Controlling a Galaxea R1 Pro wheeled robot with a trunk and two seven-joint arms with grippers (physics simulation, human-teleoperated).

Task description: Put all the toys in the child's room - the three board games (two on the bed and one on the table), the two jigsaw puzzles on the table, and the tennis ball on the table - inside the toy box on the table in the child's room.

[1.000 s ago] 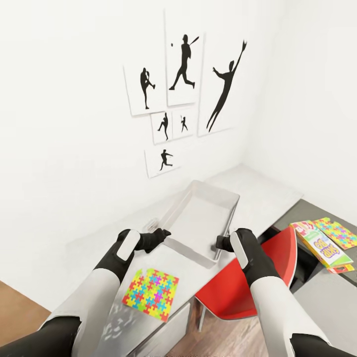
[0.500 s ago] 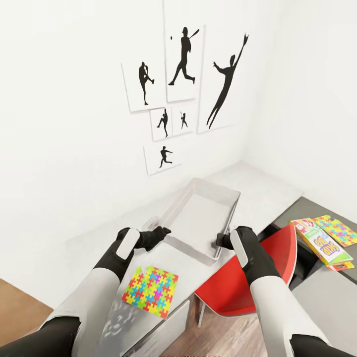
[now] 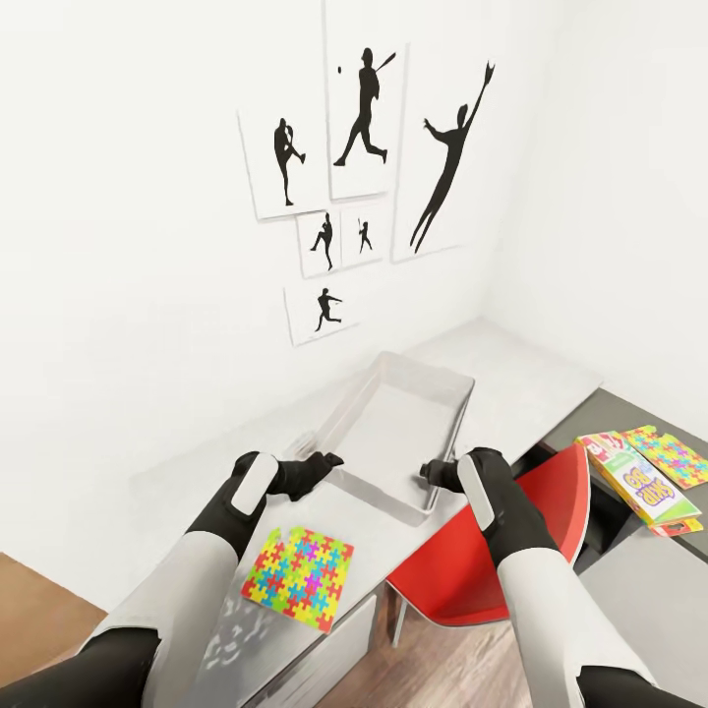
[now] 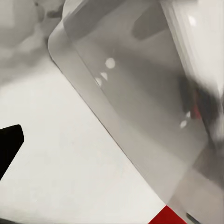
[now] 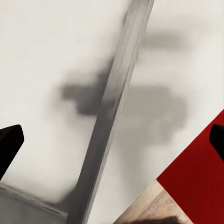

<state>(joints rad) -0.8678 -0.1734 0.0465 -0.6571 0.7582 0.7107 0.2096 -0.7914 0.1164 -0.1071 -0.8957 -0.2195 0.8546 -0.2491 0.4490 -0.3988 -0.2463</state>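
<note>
Little changed in the last second: left gripper (image 3: 323,462) held at the near left corner of the toy box (image 3: 379,490); right gripper (image 3: 433,472) crept slightly closer to its near right corner; box unmoved on the bench (image 3: 511,379), empty, so no toy packed yet; likely a two-handed grab of the box.

Left fingers: spread impossible to tell; right fingers (image 5: 9,140) spread wide astride the box rim, gripping nothing.

Counted:
- one jigsaw puzzle (image 3: 298,579) near, left of the box
- one box
- one red chair (image 3: 551,511) right of it
- further right, one SKIP-BO board game (image 3: 644,485), possibly another beneath
- a second jigsaw (image 3: 674,454)
</note>
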